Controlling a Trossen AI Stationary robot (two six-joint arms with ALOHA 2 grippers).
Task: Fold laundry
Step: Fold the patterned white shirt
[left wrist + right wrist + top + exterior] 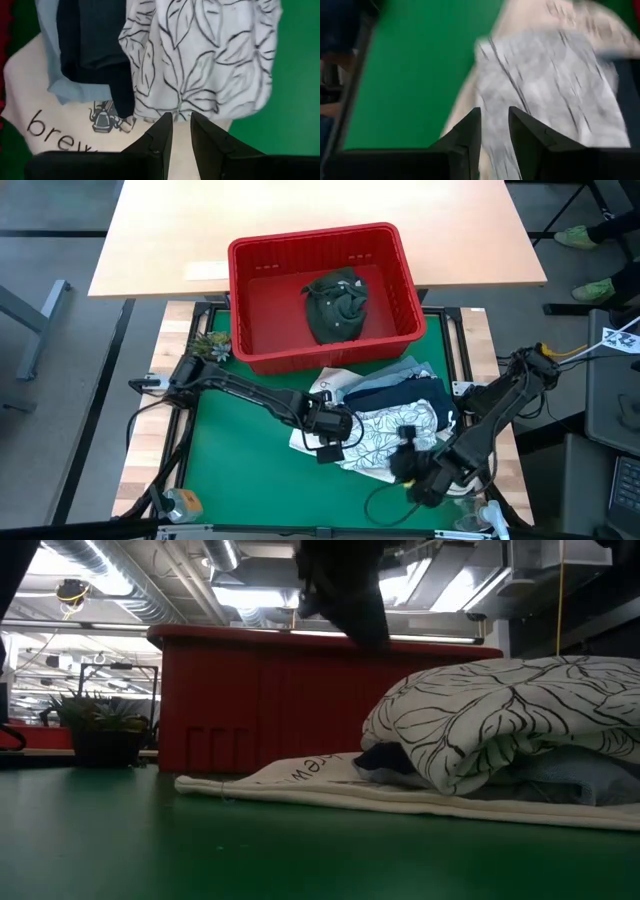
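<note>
A white garment with dark leaf print [395,430] [500,710] [210,55] lies folded on top of a navy garment [410,393] [90,35] and a light blue one [400,372] [75,90]. The pile rests on a white tote bag [325,385] [50,125] spread flat on the green mat. A dark olive garment [338,305] lies crumpled in the red basket [250,300]. My left gripper [340,425] [181,116] hovers over the pile's left edge, open by a narrow gap and holding nothing. My right gripper [412,465] [494,112] hovers over the pile's near edge, likewise narrowly open and holding nothing.
The red basket [260,700] stands at the mat's far edge, right behind the pile. A small potted plant [208,345] [100,725] sits at the far left. Bare green mat [240,470] stretches left of the pile. A wooden table [300,220] lies beyond.
</note>
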